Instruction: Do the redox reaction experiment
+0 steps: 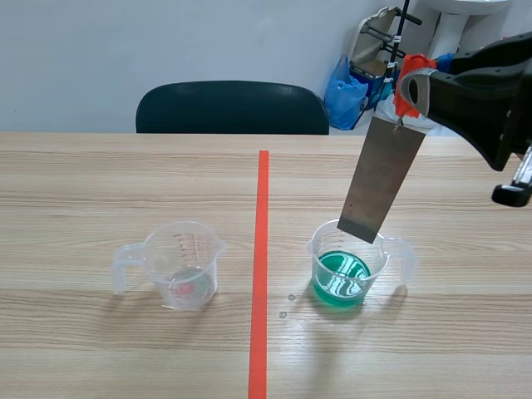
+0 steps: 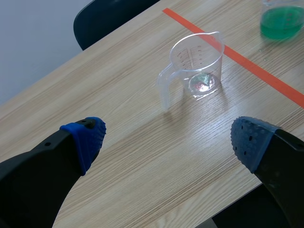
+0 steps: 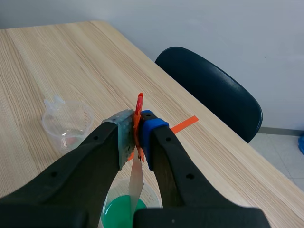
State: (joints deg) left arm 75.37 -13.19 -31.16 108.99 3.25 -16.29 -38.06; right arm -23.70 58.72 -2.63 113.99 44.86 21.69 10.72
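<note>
The right hand point(image 1: 407, 87) pinched a red-orange clip holding the top of a flat grey metal strip point(image 1: 384, 179), which hung tilted with its lower end at the rim of a clear plastic measuring cup of green liquid point(image 1: 345, 270). The left hand point(image 2: 168, 142) was spread wide above the wooden tabletop point(image 1: 100, 183), near a second clear measuring cup point(image 2: 197, 71).

Frontal overview, wrist views downward, table point(image 1: 83, 357) shared
</note>
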